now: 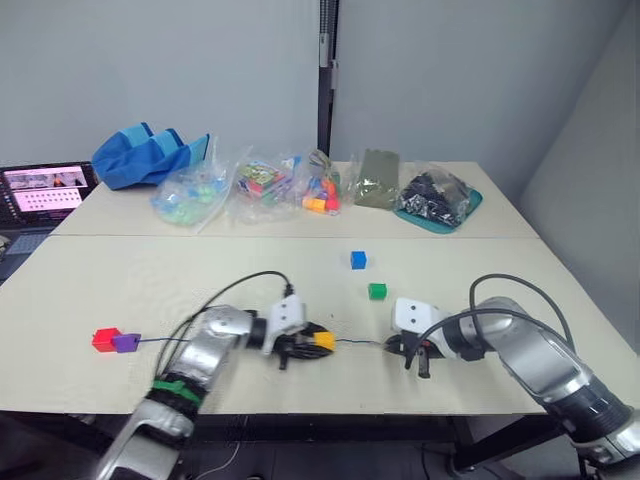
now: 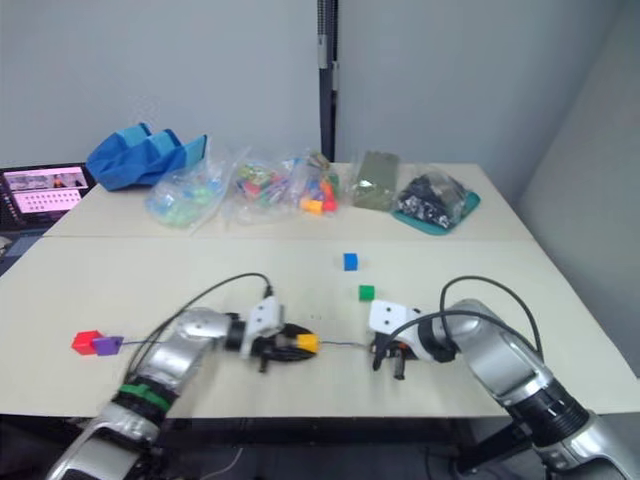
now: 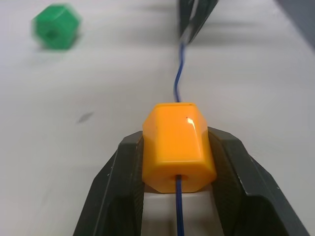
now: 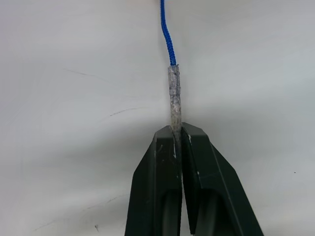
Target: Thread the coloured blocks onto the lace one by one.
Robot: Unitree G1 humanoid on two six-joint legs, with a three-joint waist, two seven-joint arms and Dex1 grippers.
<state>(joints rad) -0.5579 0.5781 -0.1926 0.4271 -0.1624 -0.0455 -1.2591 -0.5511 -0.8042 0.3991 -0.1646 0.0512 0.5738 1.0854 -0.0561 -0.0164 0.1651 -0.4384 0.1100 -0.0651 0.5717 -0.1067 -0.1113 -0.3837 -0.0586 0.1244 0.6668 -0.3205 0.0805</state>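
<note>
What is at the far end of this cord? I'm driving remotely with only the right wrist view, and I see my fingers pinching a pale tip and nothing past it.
Observer: The cord runs through an orange block, which the left hand is clamping.
Operator: Has the cord gone right through that block?
Observer: Yes; the left wrist view shows blue cord leaving the block on both sides, towards your right hand.
Operator: Which blocks are already strung?
Observer: A red block and a purple block sit together at the cord's far left end.
Operator: What remains loose?
Observer: A green block and a blue block lie apart on the table, beyond the hands.
</note>
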